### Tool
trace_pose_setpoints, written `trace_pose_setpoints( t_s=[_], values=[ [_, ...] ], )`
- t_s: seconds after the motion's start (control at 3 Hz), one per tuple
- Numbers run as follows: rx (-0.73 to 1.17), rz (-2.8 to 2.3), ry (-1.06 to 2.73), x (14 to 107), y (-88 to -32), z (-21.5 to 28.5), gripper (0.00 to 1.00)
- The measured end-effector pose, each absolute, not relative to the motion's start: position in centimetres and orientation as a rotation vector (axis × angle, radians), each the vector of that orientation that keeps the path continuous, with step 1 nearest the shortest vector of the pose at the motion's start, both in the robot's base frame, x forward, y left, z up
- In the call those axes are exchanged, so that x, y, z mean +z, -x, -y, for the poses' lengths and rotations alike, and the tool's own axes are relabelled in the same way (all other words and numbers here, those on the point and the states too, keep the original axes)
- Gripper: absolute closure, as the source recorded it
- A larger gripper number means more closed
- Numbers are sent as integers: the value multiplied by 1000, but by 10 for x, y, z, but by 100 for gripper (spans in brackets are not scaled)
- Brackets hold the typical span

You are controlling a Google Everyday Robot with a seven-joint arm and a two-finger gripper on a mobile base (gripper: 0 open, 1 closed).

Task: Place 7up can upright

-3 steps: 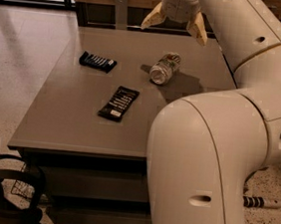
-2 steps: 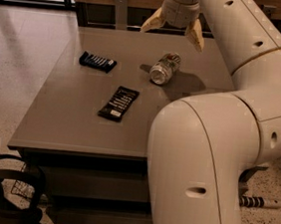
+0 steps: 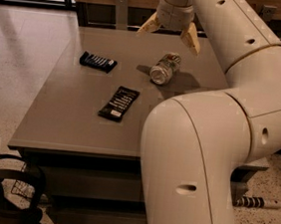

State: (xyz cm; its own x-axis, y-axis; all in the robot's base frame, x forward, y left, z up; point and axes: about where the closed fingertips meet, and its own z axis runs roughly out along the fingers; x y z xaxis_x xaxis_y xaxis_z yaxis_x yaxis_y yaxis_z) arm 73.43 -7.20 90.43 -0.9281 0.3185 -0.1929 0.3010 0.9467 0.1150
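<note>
Tool (image 3: 170, 32) splayed and empty, slightly lower than before, above toppled 7up can (image 3: 165, 68).

Gripper (image 3: 168, 38) hangs over the table's far edge, just behind the 7up can (image 3: 165, 68), fingers spread apart. Its wrist is cut off by the top edge. Robot arm (image 3: 217, 142) runs out at right and bottom and hides the right side of the table (image 3: 69, 121). Can label print: unreadable. Wrapper text on near snack bar (image 3: 119, 103) and far snack bar (image 3: 97, 61): too small. Black object (image 3: 2, 189) lower left: cropped, identity unclear. Power strip (image 3: 253, 202): partly behind arm.
</note>
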Motion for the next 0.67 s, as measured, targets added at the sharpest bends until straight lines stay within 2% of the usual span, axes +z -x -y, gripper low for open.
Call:
trace_pose_setpoints(
  t_s=[0.67],
  values=[
    [177, -2954, -512, 879, -733, 70, 0]
  ],
)
